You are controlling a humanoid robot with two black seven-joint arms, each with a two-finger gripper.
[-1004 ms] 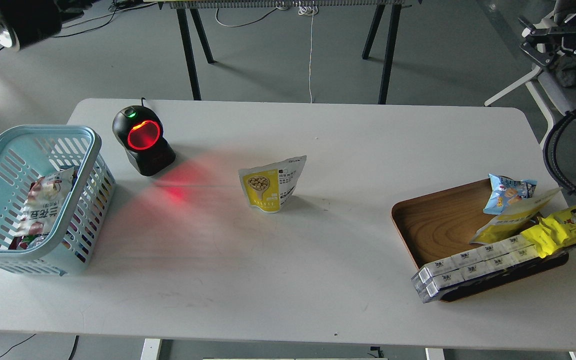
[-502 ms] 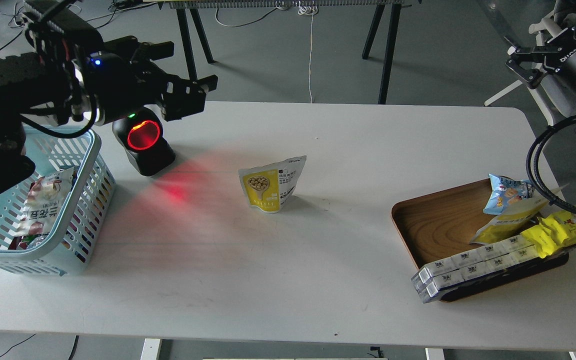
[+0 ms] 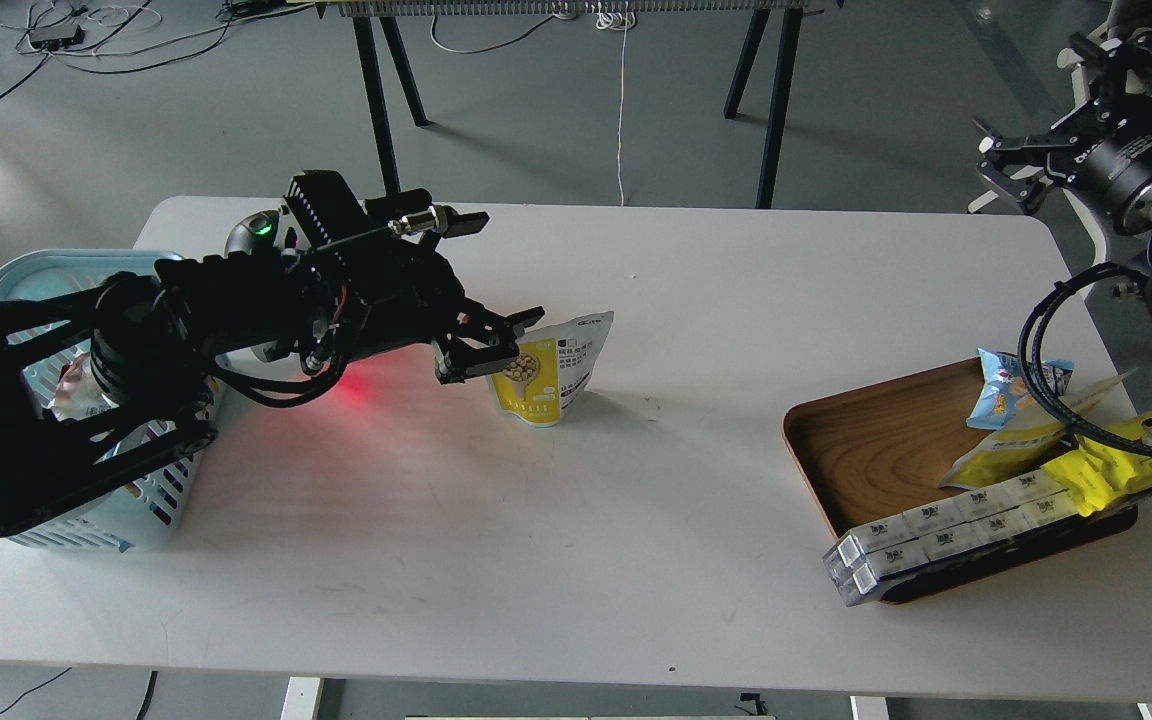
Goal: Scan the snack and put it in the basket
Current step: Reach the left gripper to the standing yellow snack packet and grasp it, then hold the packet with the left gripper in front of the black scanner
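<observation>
- Near right corner of the desk (image 3: pixel 556 560): a row of white cartons (image 3: pixel 946 535) lies across the front rim of a wooden tray (image 3: pixel 876 440), overhanging it on the near side.
- On the tray, toward the right edge: a bright yellow wrapper with a cartoon face (image 3: pixel 1141 450), a yellow pouch (image 3: pixel 1011 455) lying flat, and a small light-blue bag (image 3: pixel 1006 385) behind them. A black cable from the right arm crosses over these items.
- Left edge of the desk: the basket (image 3: pixel 151 485) stands here, largely hidden by the left arm; a packet (image 3: pixel 71 385) shows inside it.
- Middle of the desk, slightly left of centre: the snack (image 3: pixel 561 365) stands upright on the surface.
- Left gripper (image 3: pixel 496 345): reaches in from the left at the snack's left edge. Fingers are apart, one well beyond the snack on its far side and one over its upper left corner; contact cannot be confirmed.
- Far left corner: the scanner (image 3: pixel 258 230) is mostly hidden behind the left arm; its green lamp is lit, and red light falls on the desk in front of it.
- Beyond the far right corner: the right gripper (image 3: pixel 1011 165) hangs off the desk; its fingers are apart and hold nothing.
</observation>
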